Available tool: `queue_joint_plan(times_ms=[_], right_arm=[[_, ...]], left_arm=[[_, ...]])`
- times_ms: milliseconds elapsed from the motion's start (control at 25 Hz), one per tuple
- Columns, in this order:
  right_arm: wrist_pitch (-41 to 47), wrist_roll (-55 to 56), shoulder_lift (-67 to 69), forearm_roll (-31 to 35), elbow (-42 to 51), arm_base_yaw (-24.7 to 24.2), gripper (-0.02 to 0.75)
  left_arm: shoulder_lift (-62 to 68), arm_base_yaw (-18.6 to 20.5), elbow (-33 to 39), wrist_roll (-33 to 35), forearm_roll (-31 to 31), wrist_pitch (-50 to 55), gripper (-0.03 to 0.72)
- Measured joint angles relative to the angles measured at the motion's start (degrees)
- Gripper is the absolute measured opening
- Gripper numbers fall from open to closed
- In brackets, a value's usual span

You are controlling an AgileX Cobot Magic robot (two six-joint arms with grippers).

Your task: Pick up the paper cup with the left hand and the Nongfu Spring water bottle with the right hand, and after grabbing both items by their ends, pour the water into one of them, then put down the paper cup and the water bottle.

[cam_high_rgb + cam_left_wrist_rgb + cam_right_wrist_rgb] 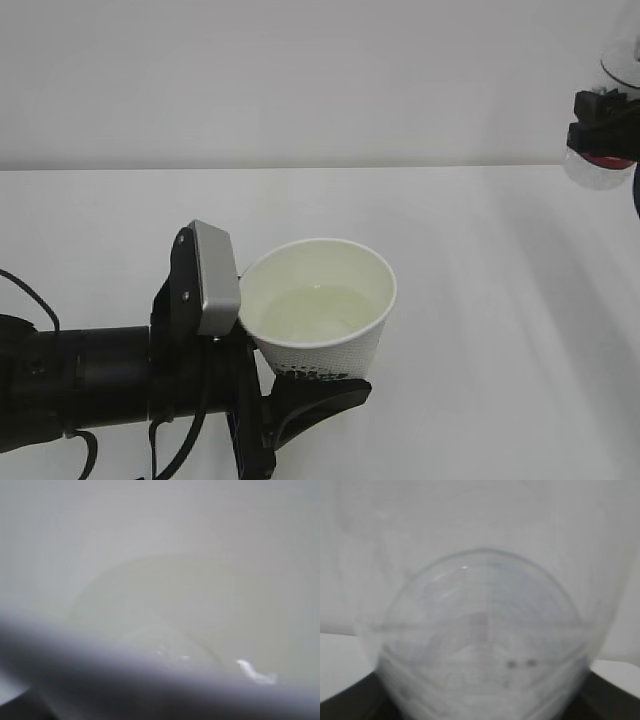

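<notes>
The left arm's black fingers (300, 395) are clamped on the lower part of a small white tapered paper cup (325, 340), one dark finger curling under its base, the other hidden behind the cup and the silver wrist camera block (215, 280). The cup stands upright, held above the white surface (480, 300), and a pale pool of clear water (310, 312) sits inside it. Any logo on the cup's side can't be made out; only a dotted pattern shows near the bottom. The left wrist view is a blur of white cup wall with a glint of liquid (255, 672).

Far up at the right edge, the right arm's black fingers (603, 125) grip a clear plastic bottle (600, 172), mostly cut off, with a streak of red showing. The right wrist view is filled by the bottle's rounded transparent body (485, 640), out of focus, with dark finger edges at the lower corners
</notes>
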Motion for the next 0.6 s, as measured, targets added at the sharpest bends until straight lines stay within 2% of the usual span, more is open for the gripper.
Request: queue_joint_plan(times_ms=[600], right_arm=[[-1.3,3.7,6.2,-0.3,0.0,0.0,0.476]], left_arm=[[0.0,0.0,0.0,0.0,0.0,0.6,0.501]])
